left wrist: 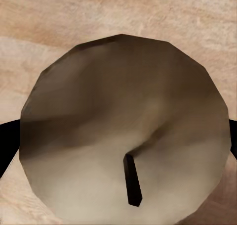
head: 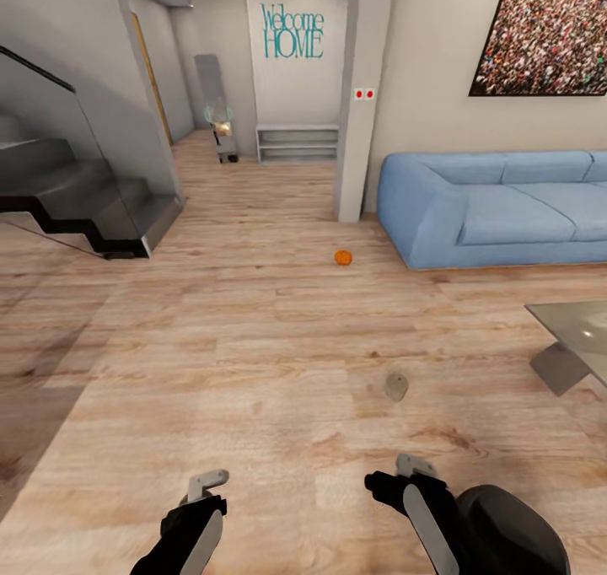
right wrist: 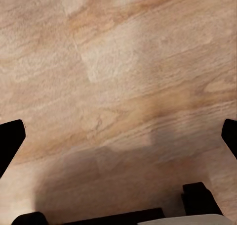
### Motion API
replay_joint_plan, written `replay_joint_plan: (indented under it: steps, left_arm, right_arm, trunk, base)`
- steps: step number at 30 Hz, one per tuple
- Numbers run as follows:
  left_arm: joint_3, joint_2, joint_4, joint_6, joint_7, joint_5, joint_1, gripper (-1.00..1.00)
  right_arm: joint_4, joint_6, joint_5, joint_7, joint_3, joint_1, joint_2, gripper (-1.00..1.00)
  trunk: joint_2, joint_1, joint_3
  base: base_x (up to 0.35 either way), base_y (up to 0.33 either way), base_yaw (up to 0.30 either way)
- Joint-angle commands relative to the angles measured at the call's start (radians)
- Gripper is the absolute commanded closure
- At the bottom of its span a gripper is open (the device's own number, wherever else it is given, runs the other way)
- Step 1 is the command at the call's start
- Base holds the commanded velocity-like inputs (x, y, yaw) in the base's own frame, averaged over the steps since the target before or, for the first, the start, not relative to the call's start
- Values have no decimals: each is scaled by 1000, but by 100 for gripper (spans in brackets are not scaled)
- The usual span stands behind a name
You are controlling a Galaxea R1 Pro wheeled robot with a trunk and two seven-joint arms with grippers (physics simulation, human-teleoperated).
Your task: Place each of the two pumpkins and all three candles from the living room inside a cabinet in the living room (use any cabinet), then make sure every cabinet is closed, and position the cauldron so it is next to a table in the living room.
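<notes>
The left gripper (left wrist: pixel 123 136) clasps a candle (left wrist: pixel 123 131); the right gripper (right wrist: pixel 118 136), spread empty, sits nearer the far pumpkin (head: pixel 342 257).

Pumpkin (head: pixel 342 257): small, orange, upright on wood floor near sofa corner. Candle (head: pixel 396 385): pale beige, on floor. Second candle (left wrist: pixel 123 131): dark wick, between left fingers. Glass tabletop (head: pixel 573 326): corner only.

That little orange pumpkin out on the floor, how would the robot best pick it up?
Probably from above, fingers closing on opposite sides of the pumpkin. It sits alone on the wood floor, so nothing blocks a descent, and its round body offers no handle.
</notes>
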Motion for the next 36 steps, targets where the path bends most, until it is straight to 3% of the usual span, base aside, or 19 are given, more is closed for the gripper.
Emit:
replay_joint_plan:
  steps: [1,18,36]
  left_arm:
    - [-5,1,-1,3,9,7,-1,100]
    - [-5,1,-1,3,9,4,-1,100]
    - [-5,1,-1,3,9,4,-1,100]
  right_arm:
    - [-2,2,-10,-10,2,0,0,-100]
    - [-2,0,-10,-10,1,0,0,-100]
    - [-1,0,-10,-10,0,0,0,-100]
  trunk:
    - [0,1,-1]
    - [0,1,-2]
    - [0,1,-6]
  base:
    - [328,77,68]
    - [343,20,5]
    - [341,143,-23]
